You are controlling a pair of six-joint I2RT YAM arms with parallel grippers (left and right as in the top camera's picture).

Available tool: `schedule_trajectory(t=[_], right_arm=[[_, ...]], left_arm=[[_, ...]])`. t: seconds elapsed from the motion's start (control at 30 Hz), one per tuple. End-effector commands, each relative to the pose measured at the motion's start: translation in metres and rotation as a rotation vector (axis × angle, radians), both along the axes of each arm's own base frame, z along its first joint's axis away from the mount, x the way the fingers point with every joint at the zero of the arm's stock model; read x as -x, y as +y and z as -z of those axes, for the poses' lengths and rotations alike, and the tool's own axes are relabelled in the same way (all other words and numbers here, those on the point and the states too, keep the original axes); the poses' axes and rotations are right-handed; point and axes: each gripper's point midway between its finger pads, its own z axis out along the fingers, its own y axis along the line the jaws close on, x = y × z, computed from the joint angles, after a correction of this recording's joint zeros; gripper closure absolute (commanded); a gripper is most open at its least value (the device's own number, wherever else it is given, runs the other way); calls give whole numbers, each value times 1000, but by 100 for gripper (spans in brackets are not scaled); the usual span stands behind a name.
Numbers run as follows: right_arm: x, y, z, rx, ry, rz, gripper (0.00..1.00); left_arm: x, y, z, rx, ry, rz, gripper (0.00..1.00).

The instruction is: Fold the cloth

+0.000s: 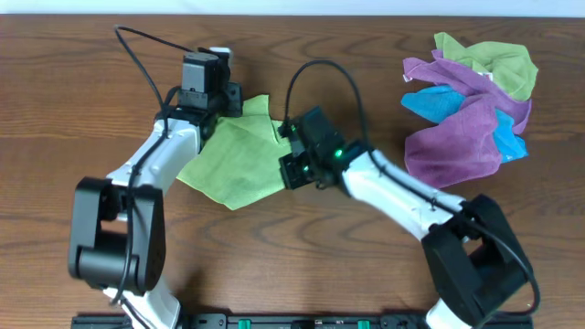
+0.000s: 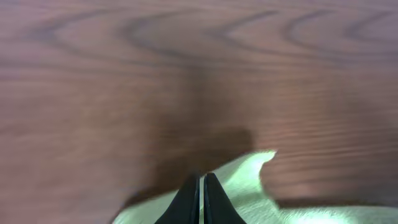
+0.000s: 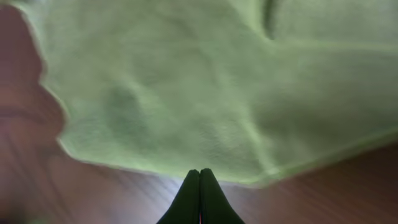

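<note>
We count one lime-green microfibre cloth (image 1: 233,155) lying on the dark brown wood-grain table (image 1: 55,91), a little toward 9 o'clock from the middle of the overhead view. It lies mostly flat and skewed, with corners at about 1, 6 and 8 o'clock, and a crease shows near its 2 o'clock side.

There are two arms, each with one gripper. The left gripper (image 1: 219,102) sits at the cloth's 11 o'clock edge. In the left wrist view, the left gripper (image 2: 202,175) has its two black fingers pressed together, with green fabric at 5 and 7 o'clock of the tips. The right gripper (image 1: 286,164) sits at the cloth's 3 o'clock edge. In the right wrist view, the right gripper (image 3: 199,171) also has its fingers closed tight, tips at the near hem of the cloth (image 3: 186,93), which fills the upper part of that view. We cannot tell whether either pair has fabric pinched between its fingers.

At 2 o'clock on the table, well apart from the cloth, lies one heap of crumpled towels (image 1: 466,137) in three colours: purple, bright blue in two patches, and green on top. We cannot count its separate pieces.
</note>
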Motion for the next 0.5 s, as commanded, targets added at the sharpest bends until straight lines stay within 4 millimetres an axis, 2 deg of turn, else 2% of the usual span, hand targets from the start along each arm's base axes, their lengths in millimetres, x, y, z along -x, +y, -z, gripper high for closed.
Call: schedule_trajectory(t=[0.0, 0.2, 0.33, 0.47], right_arm=[[6, 0, 11, -8, 22, 47, 99], [-9, -17, 20, 61, -26, 120, 99], [-15, -24, 20, 61, -28, 139, 99], [-18, -26, 22, 64, -28, 145, 99]], left_arm=[[6, -25, 18, 69, 39, 141, 94], [22, -51, 33, 133, 74, 312, 94], [23, -53, 33, 126, 67, 335, 94], [33, -52, 41, 126, 125, 336, 94]])
